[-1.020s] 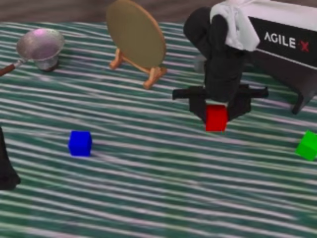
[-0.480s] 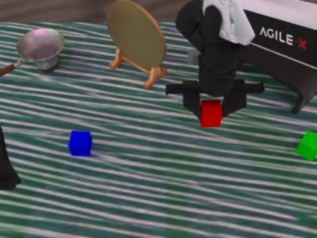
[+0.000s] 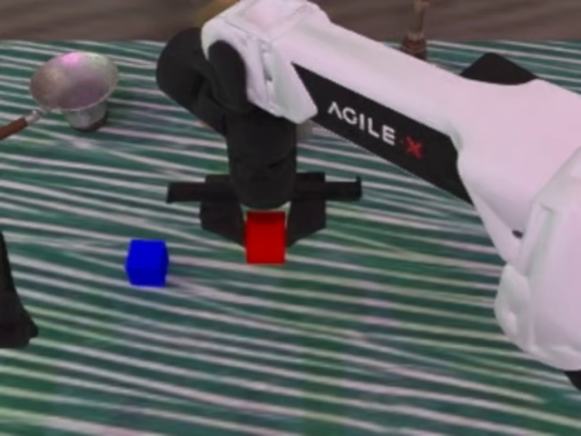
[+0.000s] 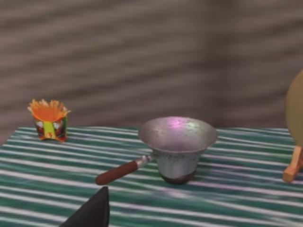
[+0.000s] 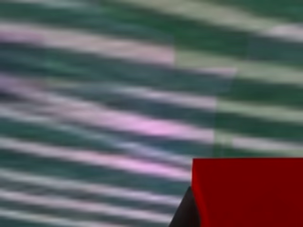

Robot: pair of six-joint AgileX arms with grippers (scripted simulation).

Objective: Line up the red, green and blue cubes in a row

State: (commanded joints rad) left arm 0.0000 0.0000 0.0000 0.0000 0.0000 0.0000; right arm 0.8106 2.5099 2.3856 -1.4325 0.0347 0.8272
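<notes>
Right hand (image 3: pixel 265 227) clamped on red cube (image 3: pixel 265 239), blue cube (image 3: pixel 147 262) nearby, top view only

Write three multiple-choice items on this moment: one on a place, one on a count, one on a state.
1. Where is the blue cube relative to the red cube in the top view?
A. left
B. right
C. on top

2. How many cubes show in the top view?
A. one
B. two
C. three

3. What is the right pincer doing?
A. hanging open
B. shut on the red cube
C. gripping the pan

Key: 1 A, blue lies left. 2 B, only red and blue show. 3 B, fingers flank the red cube.
</notes>
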